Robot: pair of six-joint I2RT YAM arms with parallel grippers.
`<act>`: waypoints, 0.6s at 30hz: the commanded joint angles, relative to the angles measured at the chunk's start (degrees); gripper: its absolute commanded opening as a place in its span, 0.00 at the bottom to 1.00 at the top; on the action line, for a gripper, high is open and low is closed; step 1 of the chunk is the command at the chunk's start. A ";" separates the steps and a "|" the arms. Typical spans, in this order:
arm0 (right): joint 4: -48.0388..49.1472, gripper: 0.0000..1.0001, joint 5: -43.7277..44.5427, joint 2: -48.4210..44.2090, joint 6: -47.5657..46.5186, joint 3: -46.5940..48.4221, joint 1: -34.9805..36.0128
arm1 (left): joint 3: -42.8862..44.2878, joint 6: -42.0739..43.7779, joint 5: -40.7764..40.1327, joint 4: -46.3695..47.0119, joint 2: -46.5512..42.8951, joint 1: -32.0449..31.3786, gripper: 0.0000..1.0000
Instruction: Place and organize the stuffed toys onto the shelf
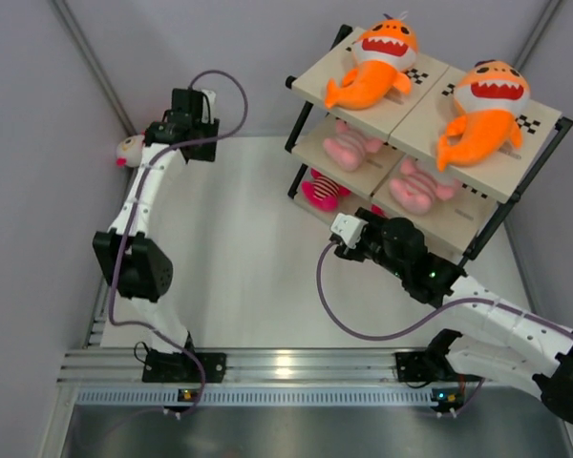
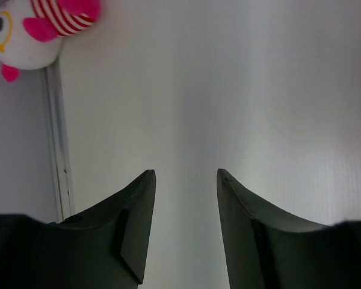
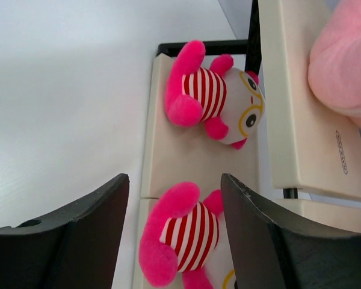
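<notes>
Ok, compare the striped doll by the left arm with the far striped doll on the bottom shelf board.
The left-arm doll lies off the shelf, at the table's left edge; the far shelf doll lies on its bottom board. The left-arm doll is cropped in the left wrist view; the far shelf doll shows whole past the open right claw. Both have white faces, yellow-ringed eyes, pink limbs, red-and-white stripes.

Left tool [image 2: 185, 176] part open; right tool [image 3: 174, 179] open wider.

Parted gripper [image 3: 174, 178], far striped doll [image 3: 212, 102], near striped doll [image 3: 182, 238], on shelf board [image 3: 168, 153]
</notes>
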 commanded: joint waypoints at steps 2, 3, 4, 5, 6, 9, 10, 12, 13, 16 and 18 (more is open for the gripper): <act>-1.30 0.64 1.53 -1.65 1.22 3.40 2.83 | 12.64 -7.46 -7.81 4.08 12.41 8.82 0.51; -1.13 0.64 1.62 -2.00 1.22 3.14 3.18 | 14.49 -7.11 -10.34 4.08 17.31 9.61 0.51; -1.04 0.64 1.62 -2.09 1.22 3.14 3.88 | 16.59 -6.67 -11.50 4.08 19.44 10.66 0.52; -1.04 0.64 1.71 -2.09 1.22 3.14 4.24 | 19.75 -6.41 -12.56 4.08 21.47 10.67 0.52; -0.86 0.64 1.71 -2.01 1.31 3.05 5.02 | 21.52 -6.06 -14.48 4.08 25.58 10.67 0.52; -0.77 0.64 3.90 -1.83 2.36 2.61 7.30 | 28.29 -5.70 -15.64 4.69 31.14 13.92 0.54; -0.51 0.64 5.56 -1.83 2.62 2.44 8.01 | 29.78 -5.70 -15.73 5.21 34.55 14.45 0.55; -0.25 0.64 8.11 -2.01 2.54 1.56 9.85 | 31.47 -4.65 -16.60 10.28 36.68 15.24 0.57; -0.25 0.64 8.91 -2.09 2.62 1.38 10.39 | 31.38 -2.99 -18.35 12.84 38.17 15.25 0.59; -1.82 0.64 11.54 -2.27 4.02 0.94 11.62 | 31.21 -0.26 -20.29 21.72 40.72 15.25 0.66; -2.79 0.64 12.86 -2.62 4.99 0.59 12.50 | 30.60 1.76 -20.56 26.55 41.78 15.25 0.71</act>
